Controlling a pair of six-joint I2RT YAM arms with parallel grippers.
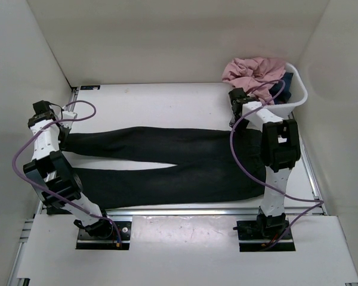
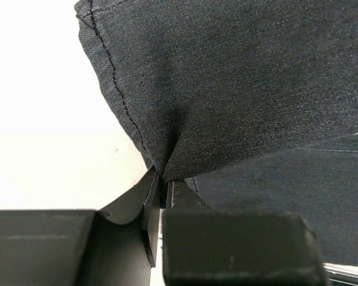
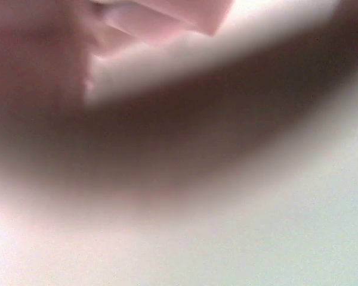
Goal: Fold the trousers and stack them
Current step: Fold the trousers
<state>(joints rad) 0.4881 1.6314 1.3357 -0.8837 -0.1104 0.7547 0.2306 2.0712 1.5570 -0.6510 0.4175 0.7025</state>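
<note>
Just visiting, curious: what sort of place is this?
Likely a robot lab's laundry-folding cell: white left arm and right arm bolted to a white table, black soft-fabric trousers spread flat, white plastic basket.

Black trousers (image 2: 238, 89) fill upper and right part of view, soft weave visible. Stitched seam (image 2: 111, 80) runs down fabric's left edge, curving toward bottom centre. Fabric gathers into tight pucker at left gripper (image 2: 165, 183), jaws pinched closed on it. Dark fingers (image 2: 152, 208) meet at pucker; blocky black gripper body across bottom. Second stretch of same cloth lies lower right, beneath the first. White table (image 2: 42, 119) bare at left, touching fabric edge.
</note>
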